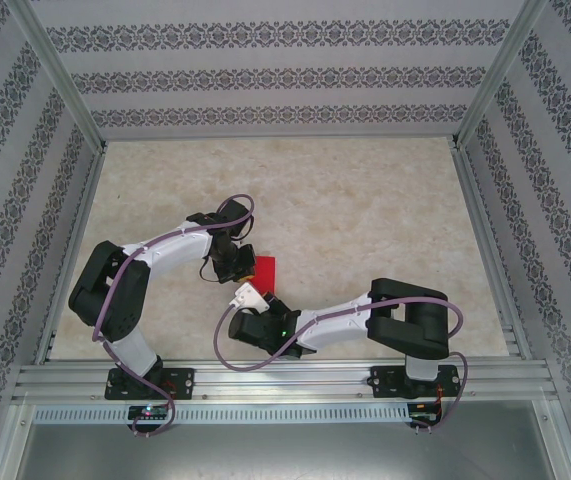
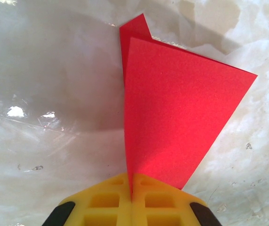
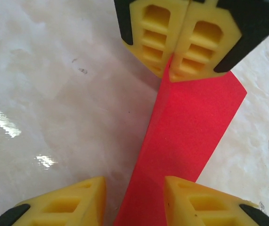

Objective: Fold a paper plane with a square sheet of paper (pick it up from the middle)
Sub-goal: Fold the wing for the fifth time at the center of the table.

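Two pincers and one folded red paper

The left pincer (image 2: 131, 183) is squeezed shut on one end of the red paper (image 2: 172, 117), right at its fold. The right pincer (image 3: 134, 188) has its yellow fingers (image 3: 73, 197) apart, one on each side of the paper's other end. The paper is plain bright red, folded over with a sharp crease and pointy corners. It is over the pale shiny table (image 2: 40, 94), between the two pincers.

Overhead camera looks down; close wrist cameras share the paper (image 2: 172, 122).
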`<state>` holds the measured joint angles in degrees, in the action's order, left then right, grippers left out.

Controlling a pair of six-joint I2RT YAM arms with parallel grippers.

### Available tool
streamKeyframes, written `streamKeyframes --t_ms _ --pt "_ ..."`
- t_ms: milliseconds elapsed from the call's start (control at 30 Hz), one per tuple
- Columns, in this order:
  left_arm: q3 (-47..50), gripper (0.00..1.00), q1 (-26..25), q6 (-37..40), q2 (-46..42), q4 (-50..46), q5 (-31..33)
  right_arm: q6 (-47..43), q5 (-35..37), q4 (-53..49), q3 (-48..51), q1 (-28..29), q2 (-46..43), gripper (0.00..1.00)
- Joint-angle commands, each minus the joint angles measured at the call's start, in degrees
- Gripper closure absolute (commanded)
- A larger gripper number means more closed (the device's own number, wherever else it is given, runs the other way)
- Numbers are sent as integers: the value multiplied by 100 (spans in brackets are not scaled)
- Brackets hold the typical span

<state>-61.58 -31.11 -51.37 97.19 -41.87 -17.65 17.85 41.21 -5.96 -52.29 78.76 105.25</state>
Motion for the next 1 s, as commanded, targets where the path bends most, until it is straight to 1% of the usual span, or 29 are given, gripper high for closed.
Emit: streamKeyframes --t_ms 0,167,267,333,400,500,567,633,667,700,767,800,833,867,933,967 --pt "-169 100 87 -92 -62 -166 -96 138 227 -174 -189 87 189 64" --pt "-124 100 81 -100 -69 -155 -99 189 375 -276 -267 88 320 70" --pt "-120 100 86 -101 -68 -146 -106 222 527 -292 -264 96 299 79" --pt "-125 100 81 -101 -59 -142 -107 221 547 -233 -220 96 252 82" --pt "-146 100 80 -92 -68 -181 -74 225 568 -208 -186 95 219 88" --pt "-144 100 84 -64 -85 -200 -17 257 526 -213 -137 87 188 88" --pt "-148 99 88 -60 -86 -208 -6 280 441 -172 -120 93 189 91" --pt "-138 94 83 -33 -107 -208 26 367 353 -107 -89 85 188 94" --pt "-131 90 83 -21 -129 -208 50 398 250 -69 -73 64 189 95" --pt "-119 84 94 4 -176 -211 90 460 111 12 -38 44 176 97" --pt "-121 79 116 46 -262 -236 173 582 -193 348 156 -18 111 99" --pt "-111 72 146 67 -322 -260 227 683 -398 530 281 -80 53 100" --pt "-93 66 176 88 -402 -259 281 768 -646 711 403 -139 -30 100" --pt "-75 64 213 109 -464 -256 304 820 -865 949 518 -183 -105 100" --pt "-22 46 297 120 -664 -231 376 935 -1236 1386 766 -296 -266 100" --pt "-7 44 331 142 -766 -213 404 984 -1366 1523 840 -329 -327 100"
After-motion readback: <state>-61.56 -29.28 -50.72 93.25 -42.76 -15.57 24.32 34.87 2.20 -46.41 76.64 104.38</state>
